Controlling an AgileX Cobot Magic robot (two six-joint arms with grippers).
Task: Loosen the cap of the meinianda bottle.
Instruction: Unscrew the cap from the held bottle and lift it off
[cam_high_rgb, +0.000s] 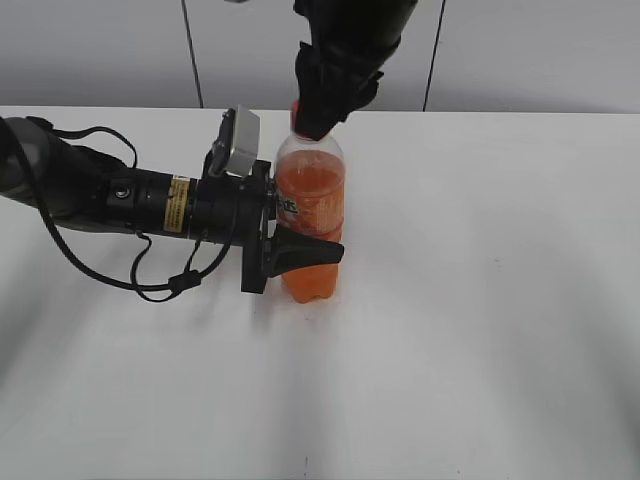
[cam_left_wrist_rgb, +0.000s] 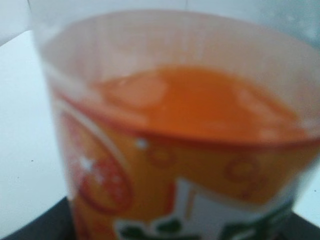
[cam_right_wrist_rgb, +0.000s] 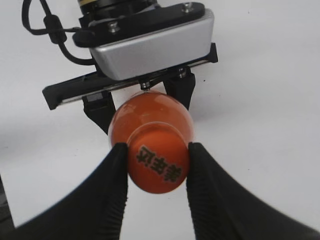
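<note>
The meinianda bottle (cam_high_rgb: 312, 205) stands upright on the white table, with orange liquid and an orange label. My left gripper (cam_high_rgb: 300, 252) comes in from the left and is shut on the bottle's waist; in the left wrist view the bottle (cam_left_wrist_rgb: 175, 135) fills the frame, blurred. My right gripper (cam_high_rgb: 318, 125) comes down from above and is shut on the cap (cam_right_wrist_rgb: 158, 164), an orange round cap with dark green print on top. Its two black fingers press the cap's left and right sides (cam_right_wrist_rgb: 156, 157). In the exterior view the cap is mostly hidden by the right gripper.
The white table (cam_high_rgb: 480, 300) spreads all round the bottle. A grey panelled wall (cam_high_rgb: 520, 50) stands behind the table's far edge. The left arm's body and cables (cam_high_rgb: 120, 205) lie over the left part of the table.
</note>
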